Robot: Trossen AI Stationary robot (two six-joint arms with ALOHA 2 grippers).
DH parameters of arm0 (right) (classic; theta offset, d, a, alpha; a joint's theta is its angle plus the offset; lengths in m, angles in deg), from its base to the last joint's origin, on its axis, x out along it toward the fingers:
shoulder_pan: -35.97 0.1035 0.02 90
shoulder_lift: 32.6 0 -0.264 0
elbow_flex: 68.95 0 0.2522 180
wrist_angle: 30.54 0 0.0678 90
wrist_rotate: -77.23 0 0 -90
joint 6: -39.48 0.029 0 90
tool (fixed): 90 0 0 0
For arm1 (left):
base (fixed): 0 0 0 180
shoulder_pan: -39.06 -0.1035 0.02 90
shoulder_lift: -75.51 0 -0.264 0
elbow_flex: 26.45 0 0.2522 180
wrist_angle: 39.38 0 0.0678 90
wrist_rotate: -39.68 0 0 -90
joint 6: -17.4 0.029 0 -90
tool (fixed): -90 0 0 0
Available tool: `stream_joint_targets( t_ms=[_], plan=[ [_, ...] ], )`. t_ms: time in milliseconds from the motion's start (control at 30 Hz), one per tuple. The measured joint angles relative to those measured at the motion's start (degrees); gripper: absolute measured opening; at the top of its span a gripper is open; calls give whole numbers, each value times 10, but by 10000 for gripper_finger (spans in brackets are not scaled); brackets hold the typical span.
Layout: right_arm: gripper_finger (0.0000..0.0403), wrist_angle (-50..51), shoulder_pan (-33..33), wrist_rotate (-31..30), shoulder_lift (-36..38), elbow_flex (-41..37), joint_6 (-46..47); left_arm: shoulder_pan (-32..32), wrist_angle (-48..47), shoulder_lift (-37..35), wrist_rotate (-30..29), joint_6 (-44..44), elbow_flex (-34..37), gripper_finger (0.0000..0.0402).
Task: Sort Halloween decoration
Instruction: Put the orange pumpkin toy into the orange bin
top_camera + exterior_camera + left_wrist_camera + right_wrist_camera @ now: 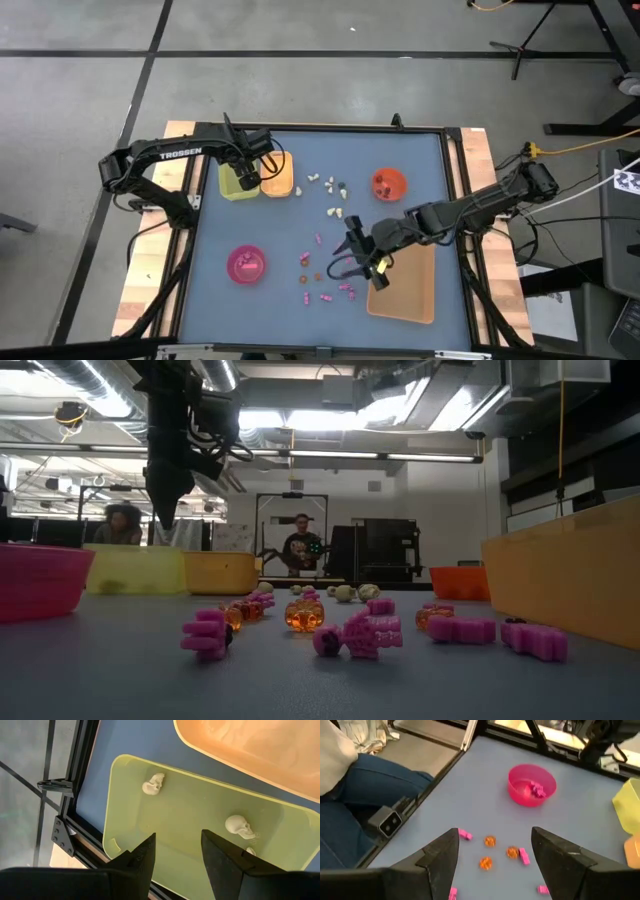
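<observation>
The left gripper (247, 172) hangs over the green tray (232, 187) at the far left of the table, its fingers (142, 857) spread apart with nothing between them; under them, in the wrist view, three cream-white pieces (154, 784) lie on the tray's floor, one well apart from the other two. Just beside the green tray sits the orange tray (282, 180). The right gripper (352, 250) is out over the middle of the blue table (270, 230), next to the tan tray (410, 290), jaws wide and empty. Below and ahead of it lie the loose trinkets: three small orange-brown pieces (489, 841) close together, with magenta-pink bits (465, 835) scattered around them. From table level the pink ones (205, 635) look like little hands or claws, lying in front of the amber ones (303, 615). Farther back a cluster of cream-white pieces (328, 183) rests between the orange tray and the red bowl (389, 184), a dark grey one among them. The pink bowl (247, 264) toward the near left already has some pink trinkets inside. Two people sit in the room behind the table
</observation>
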Motion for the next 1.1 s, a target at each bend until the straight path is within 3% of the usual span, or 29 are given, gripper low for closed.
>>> stream_joint_targets(
  t_ms=[533,967,1100],
  plan=[
    [248,-2,4,-38,-118,0,-3,0,6,0,0,0,0,142],
    [248,13,-5,-18,-186,0,-17,0,23,0,0,-2,0,142],
    [248,80,-5,-7,-197,30,-17,0,28,0,0,-2,0,142]
  ],
)
